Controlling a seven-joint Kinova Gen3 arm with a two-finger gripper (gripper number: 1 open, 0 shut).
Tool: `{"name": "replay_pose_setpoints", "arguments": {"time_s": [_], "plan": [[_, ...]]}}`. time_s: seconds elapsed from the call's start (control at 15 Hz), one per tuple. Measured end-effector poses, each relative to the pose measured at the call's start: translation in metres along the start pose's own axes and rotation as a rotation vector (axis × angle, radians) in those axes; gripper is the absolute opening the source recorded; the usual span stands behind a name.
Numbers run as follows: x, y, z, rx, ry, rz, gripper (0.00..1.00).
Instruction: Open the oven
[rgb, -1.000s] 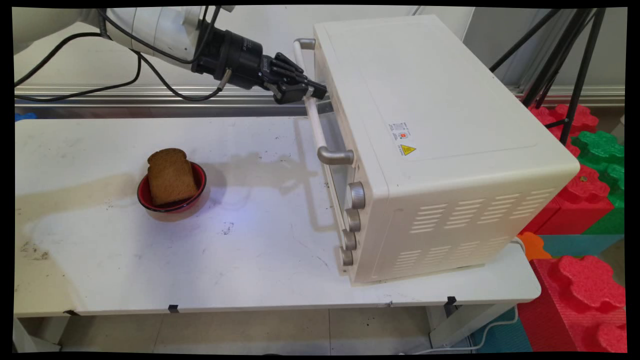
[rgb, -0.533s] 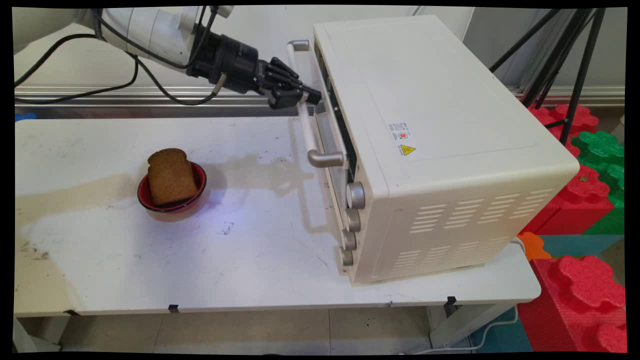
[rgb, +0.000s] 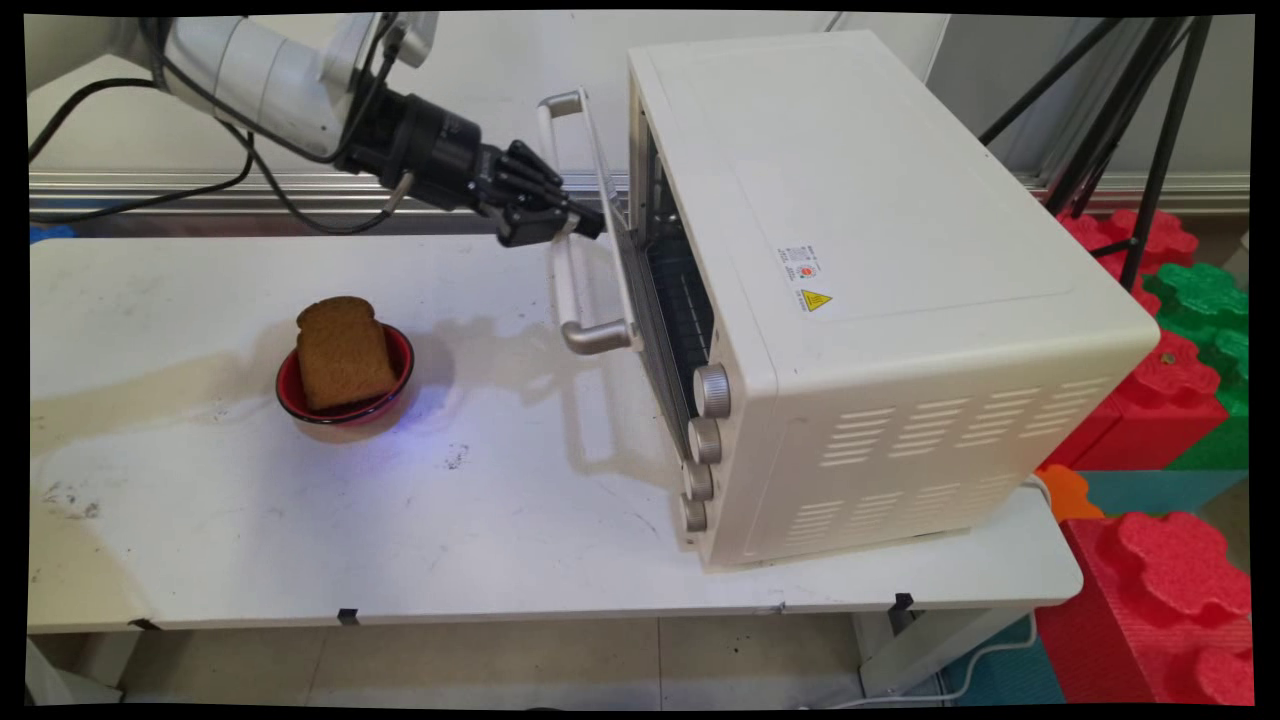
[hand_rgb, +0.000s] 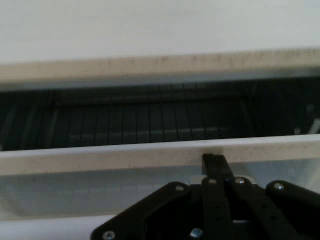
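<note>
A cream toaster oven (rgb: 880, 250) stands on the right of the white table (rgb: 300, 540), its door (rgb: 608, 215) tilted partly open toward the left. My black gripper (rgb: 575, 225) is shut, its fingertips hooked behind the door's pale bar handle (rgb: 560, 230), about midway along it. Through the gap the dark wire rack (rgb: 685, 295) shows inside. In the hand view the door's top edge (hand_rgb: 150, 152) runs across the frame with the rack (hand_rgb: 140, 120) behind it, and the gripper (hand_rgb: 215, 172) linkage rises at the bottom. A slice of brown bread (rgb: 342, 352) leans in a red bowl (rgb: 395, 375) to the left.
Four round knobs (rgb: 705, 440) run down the oven's front right side. Red and green foam blocks (rgb: 1170, 400) and a black tripod (rgb: 1150, 130) stand beyond the table's right end. Black cables (rgb: 150, 195) hang from the arm at the upper left.
The gripper has pulled the handle leftward and down, and the oven door has swung from nearly closed to partly open, uncovering the rack inside. Bread and bowl stayed put.
</note>
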Motion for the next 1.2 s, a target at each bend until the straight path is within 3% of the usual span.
{"name": "replay_pose_setpoints", "arguments": {"time_s": [0.2, 0.27, 1.2], "plan": [[-0.012, 0.002, -0.010, -0.005, -0.025, 0.004, 0.00], [-0.021, 0.017, -0.023, -0.005, -0.034, 0.003, 0.00], [-0.074, 0.017, -0.045, -0.027, -0.154, 0.003, 0.00]]}}
